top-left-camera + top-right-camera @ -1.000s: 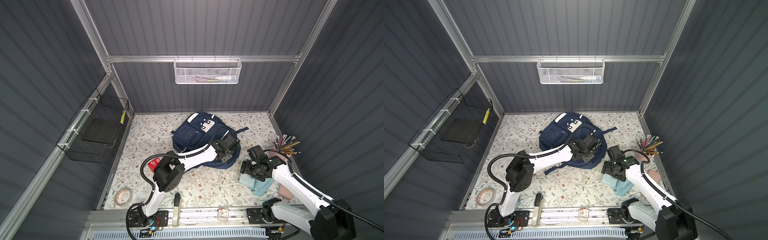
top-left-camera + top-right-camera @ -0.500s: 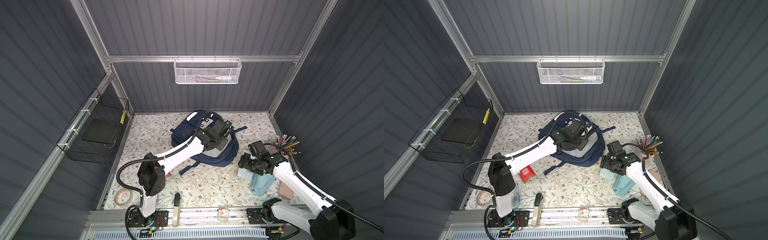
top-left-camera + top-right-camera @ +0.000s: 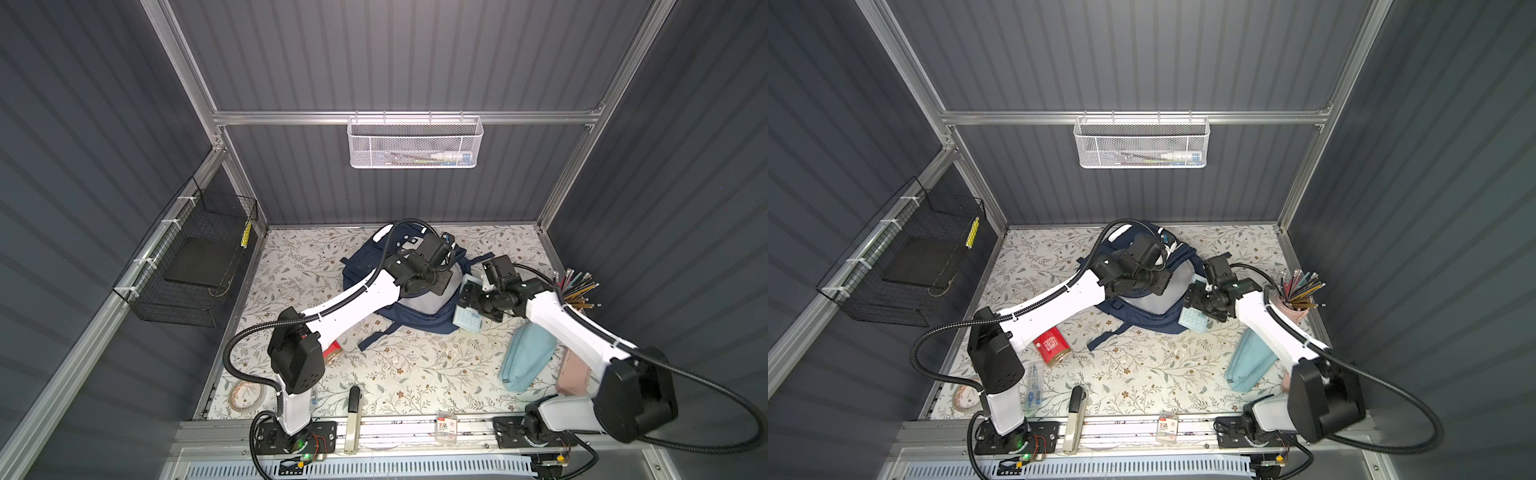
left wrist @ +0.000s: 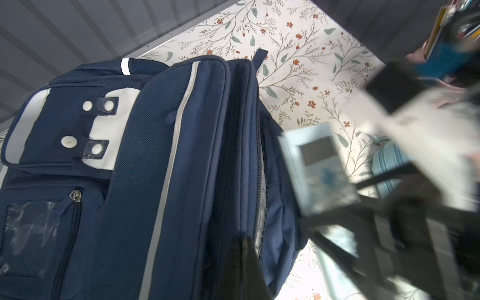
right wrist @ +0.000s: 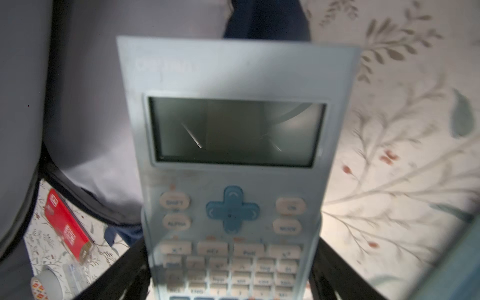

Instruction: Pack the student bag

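My left fingers are pinching shut on the open edge of the student bag, which is lying on the counter. My right fingers are gripping a blue calculator just beside the bag.

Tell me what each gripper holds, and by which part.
The right gripper clamps the blue calculator by its keypad end. The left gripper is shut on the student bag, apparently at its open zip rim.
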Robot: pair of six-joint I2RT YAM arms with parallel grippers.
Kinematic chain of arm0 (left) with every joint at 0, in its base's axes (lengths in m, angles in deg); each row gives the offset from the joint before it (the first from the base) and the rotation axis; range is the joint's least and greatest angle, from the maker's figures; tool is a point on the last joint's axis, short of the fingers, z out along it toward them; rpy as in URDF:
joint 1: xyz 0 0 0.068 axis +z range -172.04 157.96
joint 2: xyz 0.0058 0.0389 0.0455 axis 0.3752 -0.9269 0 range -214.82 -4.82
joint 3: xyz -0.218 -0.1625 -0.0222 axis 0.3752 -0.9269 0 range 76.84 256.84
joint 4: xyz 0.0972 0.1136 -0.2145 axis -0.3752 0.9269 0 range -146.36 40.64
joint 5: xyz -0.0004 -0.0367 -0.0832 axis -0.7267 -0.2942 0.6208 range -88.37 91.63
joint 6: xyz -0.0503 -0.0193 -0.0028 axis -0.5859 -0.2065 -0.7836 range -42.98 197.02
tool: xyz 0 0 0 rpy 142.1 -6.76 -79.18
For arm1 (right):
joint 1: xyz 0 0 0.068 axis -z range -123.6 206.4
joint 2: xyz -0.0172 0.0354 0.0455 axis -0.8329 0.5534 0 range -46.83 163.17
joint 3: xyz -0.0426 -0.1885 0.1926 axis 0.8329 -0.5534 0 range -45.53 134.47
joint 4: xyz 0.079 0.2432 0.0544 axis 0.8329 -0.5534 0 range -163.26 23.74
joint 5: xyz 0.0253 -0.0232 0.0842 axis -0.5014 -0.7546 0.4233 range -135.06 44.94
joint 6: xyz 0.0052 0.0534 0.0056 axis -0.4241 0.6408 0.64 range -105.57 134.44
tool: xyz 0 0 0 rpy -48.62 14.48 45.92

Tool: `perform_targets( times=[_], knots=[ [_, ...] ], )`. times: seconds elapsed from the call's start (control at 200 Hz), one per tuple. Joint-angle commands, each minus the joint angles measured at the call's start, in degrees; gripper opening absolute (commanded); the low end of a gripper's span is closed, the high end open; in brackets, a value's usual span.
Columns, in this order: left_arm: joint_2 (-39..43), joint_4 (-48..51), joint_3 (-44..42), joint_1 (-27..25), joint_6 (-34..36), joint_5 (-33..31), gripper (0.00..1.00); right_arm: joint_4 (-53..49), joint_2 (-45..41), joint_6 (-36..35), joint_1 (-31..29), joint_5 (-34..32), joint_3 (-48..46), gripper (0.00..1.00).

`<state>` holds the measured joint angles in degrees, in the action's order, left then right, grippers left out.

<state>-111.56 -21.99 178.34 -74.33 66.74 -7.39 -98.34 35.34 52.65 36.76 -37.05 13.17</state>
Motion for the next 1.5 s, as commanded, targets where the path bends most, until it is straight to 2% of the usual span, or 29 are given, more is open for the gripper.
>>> perform_targets(
  times=[0.0, 0.12, 0.205, 0.32, 0.42, 0.55, 0.71, 0.896, 0.956, 1.066, 1.121, 1.181, 1.191, 1.201, 1.311, 1.426, 1.496],
  knots=[
    [3.49, -0.85, 3.98, -0.30, -3.61, 1.54, 0.00, 8.05, 5.60, 3.75, -0.41, 3.44, 5.29, 0.60],
    [2.69, -0.32, 7.05, -0.30, -4.91, 2.66, 0.00, 10.36, 11.93, 7.60, -3.16, 3.99, 11.36, 0.62],
    [0.93, 2.26, 12.62, -0.30, -4.23, 1.40, 0.00, 11.53, 16.97, 10.24, -4.83, 4.28, 15.55, 0.62],
    [0.08, 3.47, 18.23, -0.27, -3.95, 0.27, 0.00, 16.45, 21.97, 14.79, -6.70, 5.33, 18.02, 0.62],
    [-0.94, 4.62, 21.10, -0.30, -3.86, -0.12, 0.00, 18.41, 25.69, 16.61, -8.68, 3.55, 20.73, 0.63],
    [-0.15, 3.40, 18.65, -0.32, -4.56, 0.01, 0.00, 22.16, 27.64, 19.02, -10.73, 1.53, 21.13, 0.72],
    [1.89, 2.55, 14.69, -0.25, -4.92, -0.23, 0.00, 22.44, 29.63, 19.24, -10.97, 2.80, 21.50, 0.84],
    [6.97, 1.71, 6.03, 0.19, -4.60, -4.34, 0.00, 23.01, 25.57, 18.48, -9.18, 1.57, 16.34, 0.94],
    [9.03, 0.50, 2.37, 0.55, -4.18, -4.90, 0.15, 23.48, 24.75, 17.89, -8.20, 3.11, 15.05, 0.96],
    [11.55, -0.48, -3.10, 0.57, -1.65, -1.42, 0.59, 20.96, 24.60, 15.75, -7.94, 2.72, 16.26, 0.99],
    [12.48, -0.24, -5.97, 0.48, 0.28, 0.38, 0.73, 20.22, 25.29, 15.23, -7.78, 4.60, 17.35, 0.99],
    [13.36, -0.37, -10.41, 0.27, 3.50, 1.26, 0.85, 21.23, 24.78, 16.14, -7.46, 5.51, 16.14, 0.99],
    [13.50, -0.71, -11.53, 0.29, 3.99, 1.28, 0.96, 21.72, 24.46, 16.40, -7.39, 5.59, 15.62, 0.99],
    [13.71, -1.13, -12.45, 0.27, 4.54, 1.37, 0.99, 22.37, 24.20, 16.64, -7.27, 5.65, 15.08, 0.99],
    [15.23, -7.21, -23.88, -0.77, 8.87, 0.15, 1.00, 29.06, 20.71, 17.36, -7.08, 5.12, 9.97, 0.98],
    [15.82, -13.27, -30.16, -3.51, 11.06, -9.56, 1.00, 32.01, 21.32, 17.46, -6.86, 8.25, 9.67, 0.94],
    [13.78, -16.35, -30.68, -3.57, 12.63, -13.25, 1.00, 32.72, 22.29, 17.76, -6.86, 9.04, 9.65, 0.93]
  ],
)
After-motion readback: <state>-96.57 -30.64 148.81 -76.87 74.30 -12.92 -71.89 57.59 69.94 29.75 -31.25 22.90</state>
